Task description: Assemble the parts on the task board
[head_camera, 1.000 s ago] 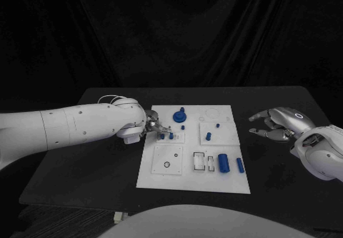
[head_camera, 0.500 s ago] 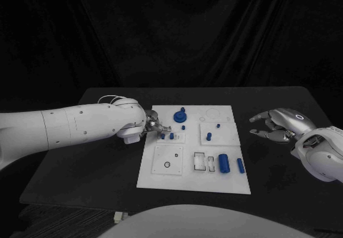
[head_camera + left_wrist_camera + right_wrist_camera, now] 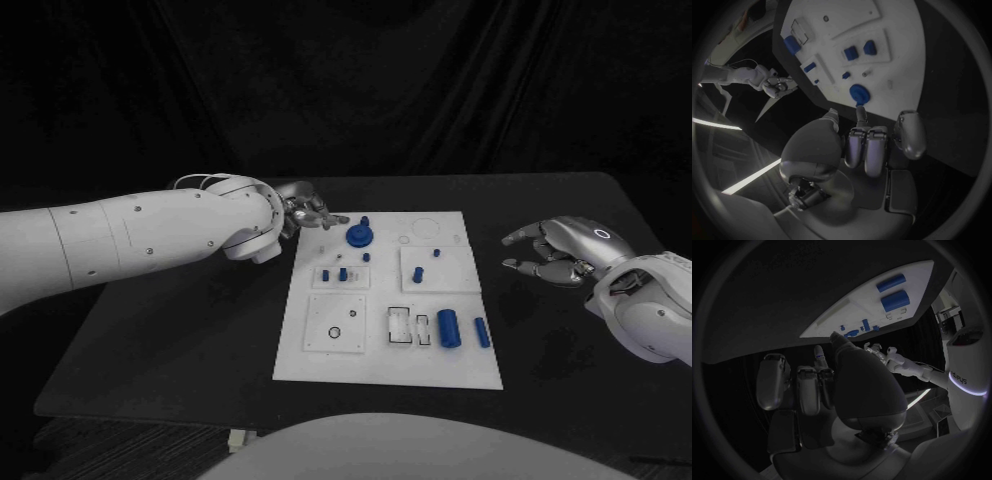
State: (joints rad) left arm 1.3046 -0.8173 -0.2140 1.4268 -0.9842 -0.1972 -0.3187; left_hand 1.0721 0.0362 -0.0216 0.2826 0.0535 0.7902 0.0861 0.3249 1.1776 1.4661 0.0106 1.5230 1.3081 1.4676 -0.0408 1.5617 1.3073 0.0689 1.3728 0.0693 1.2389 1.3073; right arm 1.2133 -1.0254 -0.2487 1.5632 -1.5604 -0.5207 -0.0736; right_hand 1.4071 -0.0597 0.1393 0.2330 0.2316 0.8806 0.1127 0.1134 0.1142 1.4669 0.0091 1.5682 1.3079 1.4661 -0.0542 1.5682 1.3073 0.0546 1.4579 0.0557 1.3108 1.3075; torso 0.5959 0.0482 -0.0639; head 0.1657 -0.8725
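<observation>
From the head view, the white task board (image 3: 389,300) lies in the middle of the black bench (image 3: 173,330), carrying blue parts: a round knobbed piece (image 3: 359,235) near its far edge, small pegs (image 3: 335,273) left of centre, another peg (image 3: 418,273) to their right, and a thick cylinder (image 3: 450,328) beside a thin one (image 3: 482,332) toward the near right. The left robot hand (image 3: 304,213) hangs just off the board's far left corner, fingers drawn together; whether anything is pinched there cannot be told. The right robot hand (image 3: 560,250) sits apart from the board's right edge, fingers curled and holding nothing. In the left wrist view, the left robot hand (image 3: 870,142) shows curled fingers above the round knobbed piece (image 3: 858,93), with no part visible in them. In the right wrist view, the right robot hand (image 3: 826,380) is loosely curled and bare, with the board's thick cylinder (image 3: 895,300) beyond.
</observation>
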